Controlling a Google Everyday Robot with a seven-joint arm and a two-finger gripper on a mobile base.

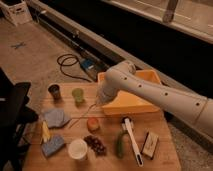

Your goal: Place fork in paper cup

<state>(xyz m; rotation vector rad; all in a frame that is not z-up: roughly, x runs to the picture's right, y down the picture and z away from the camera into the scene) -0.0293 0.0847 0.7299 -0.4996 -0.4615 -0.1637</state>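
The fork [82, 116] is a thin silvery line running from just under my gripper down and left over the wooden table [165, 160]. My gripper [99, 101] is at the end of the white arm, in front of the orange bin's left corner and above the fork's upper end. I cannot tell whether it holds the fork. The white paper cup [77, 148] stands upright near the table's front edge, well below and left of the gripper.
A small green cup [77, 95] and a dark cup [54, 91] stand at the back left. An orange bin [131, 102], white-handled brush [133, 144], green vegetable [120, 145], grapes [95, 144], orange fruit [93, 124], blue cloth [55, 117], sponge [52, 146] and small box [149, 144] share the table. A black chair [12, 110] is at left.
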